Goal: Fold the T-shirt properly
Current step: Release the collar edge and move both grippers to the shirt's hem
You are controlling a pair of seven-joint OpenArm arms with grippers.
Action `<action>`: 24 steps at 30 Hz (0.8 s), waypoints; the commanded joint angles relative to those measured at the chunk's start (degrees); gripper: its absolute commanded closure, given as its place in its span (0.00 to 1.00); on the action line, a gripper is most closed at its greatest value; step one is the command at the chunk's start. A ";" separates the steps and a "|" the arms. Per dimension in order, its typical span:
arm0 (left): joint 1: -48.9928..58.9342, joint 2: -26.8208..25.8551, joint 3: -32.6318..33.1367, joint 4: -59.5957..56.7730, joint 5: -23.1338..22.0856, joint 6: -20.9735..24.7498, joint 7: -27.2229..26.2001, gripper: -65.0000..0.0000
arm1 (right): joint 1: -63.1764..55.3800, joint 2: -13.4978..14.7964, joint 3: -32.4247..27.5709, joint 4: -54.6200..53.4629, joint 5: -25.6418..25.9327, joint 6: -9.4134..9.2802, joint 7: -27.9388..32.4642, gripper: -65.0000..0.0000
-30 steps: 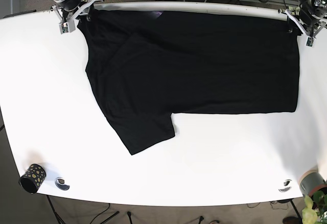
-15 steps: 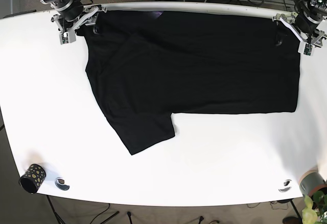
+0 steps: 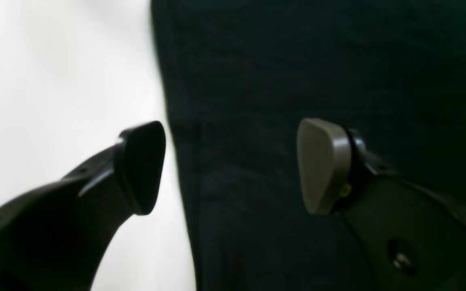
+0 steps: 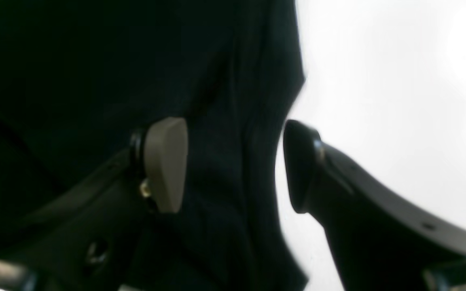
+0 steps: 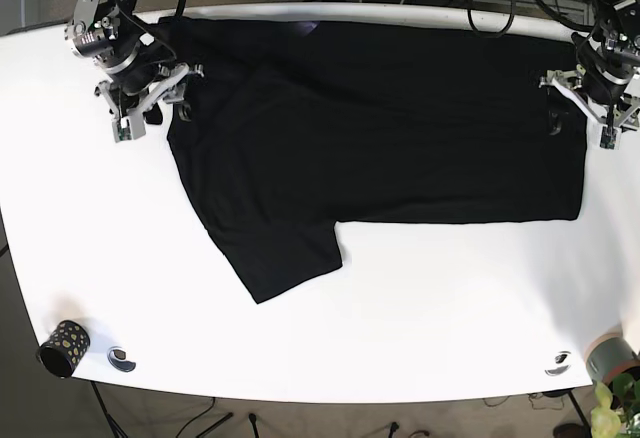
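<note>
A black cotton T-shirt (image 5: pixel 380 128) lies spread flat across the far half of the white rectangular table (image 5: pixel 420 308), its body stretching sideways from one arm to the other, one short sleeve (image 5: pixel 280 258) sticking out toward the near edge. The upper part already looks folded over on itself, with a diagonal crease near the collar end.

The right gripper (image 5: pixel 150 106) sits at the shirt's side edge by the collar end. Seen from its own wrist camera, its jaws stand parted to a moderate gap (image 4: pixel 235 165), the tan pad over the dark cloth and the black finger over bare table, the hem running between them. Nothing is pinched.

The left gripper (image 5: pixel 580 113) sits at the opposite edge, by the shirt's bottom hem. Its jaws gape wide (image 3: pixel 231 167), tan pad above the fabric, black finger above the white surface, the cloth edge between them and not clamped.

A small black cup with gold dots (image 5: pixel 63 348) stands at the near corner, well apart from the shirt.
</note>
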State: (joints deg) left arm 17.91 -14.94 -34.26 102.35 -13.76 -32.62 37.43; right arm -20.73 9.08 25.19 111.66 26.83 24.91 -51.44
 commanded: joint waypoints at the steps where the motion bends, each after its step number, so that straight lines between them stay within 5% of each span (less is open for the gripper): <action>1: -2.04 -0.23 -0.24 0.91 0.70 -0.04 0.42 0.26 | 1.00 0.54 0.26 1.00 0.64 0.11 0.93 0.46; 7: -8.55 -0.14 -0.42 -1.03 1.41 -0.04 5.34 0.26 | 5.74 0.54 0.00 0.12 0.64 0.11 0.85 0.46; 24: -16.90 -0.49 -0.51 -9.99 1.50 4.89 5.43 0.26 | 20.25 5.29 -3.96 -15.44 0.64 0.11 0.85 0.46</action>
State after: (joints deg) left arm 1.89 -14.35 -34.48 92.27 -11.60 -27.92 44.01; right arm -2.13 12.60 21.15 96.73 26.98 24.73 -51.66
